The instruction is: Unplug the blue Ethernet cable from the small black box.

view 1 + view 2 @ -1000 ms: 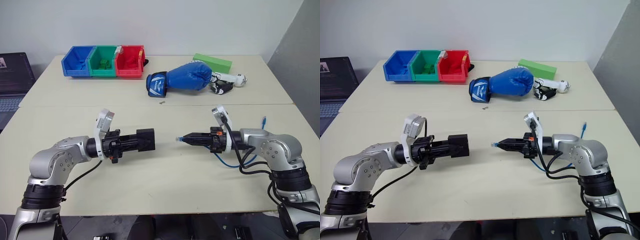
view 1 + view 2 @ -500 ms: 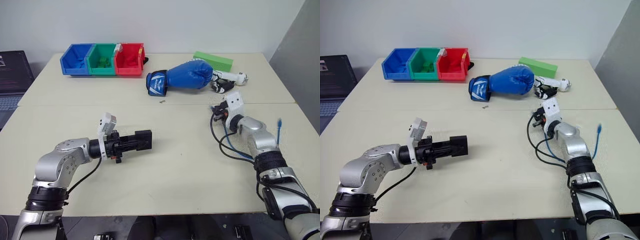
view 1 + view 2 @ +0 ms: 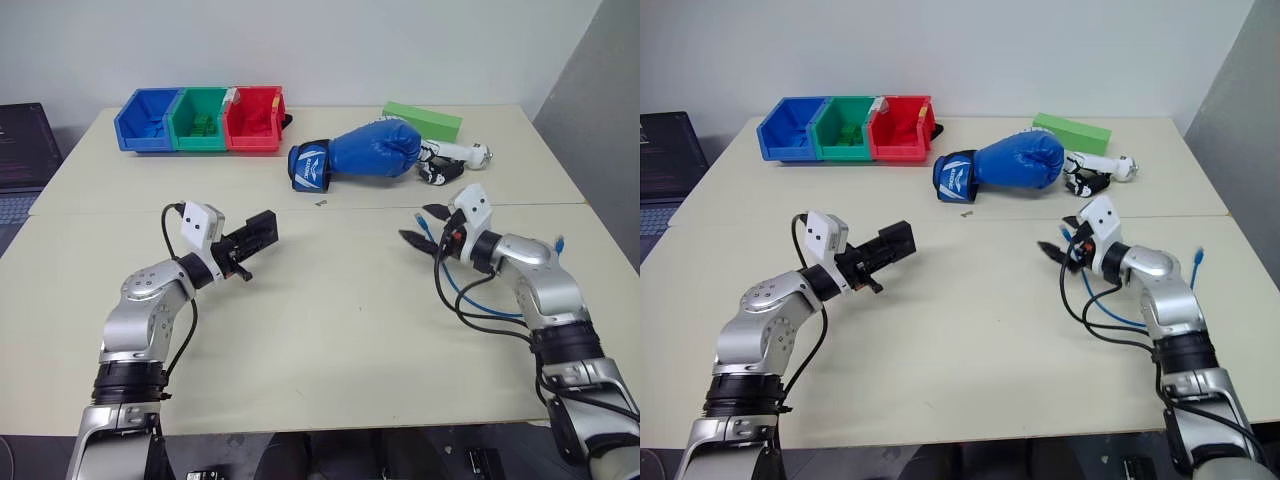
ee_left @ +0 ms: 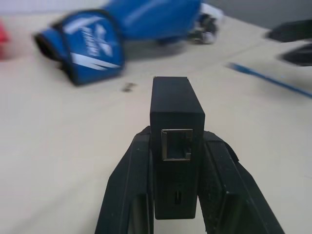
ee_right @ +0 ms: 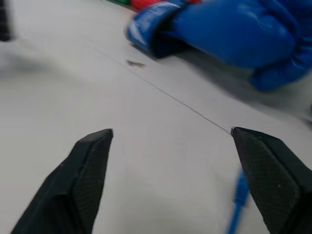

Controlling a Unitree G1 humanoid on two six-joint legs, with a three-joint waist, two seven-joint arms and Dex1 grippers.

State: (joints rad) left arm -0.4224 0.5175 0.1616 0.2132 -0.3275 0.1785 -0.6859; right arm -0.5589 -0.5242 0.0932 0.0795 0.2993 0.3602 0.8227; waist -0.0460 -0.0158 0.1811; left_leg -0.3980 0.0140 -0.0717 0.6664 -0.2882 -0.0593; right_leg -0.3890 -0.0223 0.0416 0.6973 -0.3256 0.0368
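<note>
The table fills the frame. At centre right, the blue Ethernet cable lies loose, partly hidden behind the wide-spread right gripper. Centre left, the left gripper clamps the small black box, its port empty.

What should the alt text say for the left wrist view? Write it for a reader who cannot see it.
The left hand grips the small black box, its empty port facing the camera. Behind lie a blue boxing glove and a stretch of the blue Ethernet cable on the beige table.
</note>
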